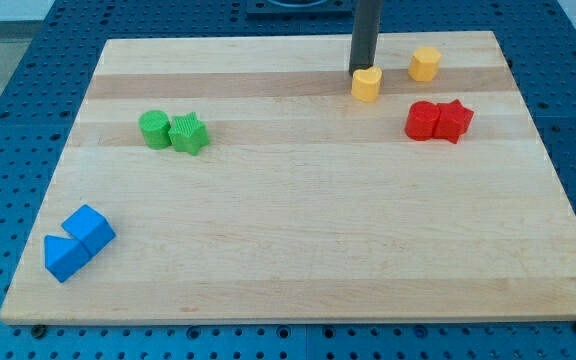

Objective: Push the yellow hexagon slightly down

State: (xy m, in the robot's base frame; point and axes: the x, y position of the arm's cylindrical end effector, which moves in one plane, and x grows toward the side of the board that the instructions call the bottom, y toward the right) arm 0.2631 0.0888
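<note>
The yellow hexagon [425, 63] sits near the board's top edge, right of centre. A second yellow block, heart-like in shape [367, 85], lies to its lower left. My tip [361, 72] comes down from the view's top and rests at the upper-left edge of the heart-like block, seemingly touching it. The tip is about a block's width to the left of the hexagon and apart from it.
A red cylinder [423, 120] and a red star [455, 121] sit together below the hexagon. A green cylinder [154, 129] and a green star [188, 133] sit at the left. Two blue blocks [78, 242] lie at the bottom left of the wooden board [298, 250].
</note>
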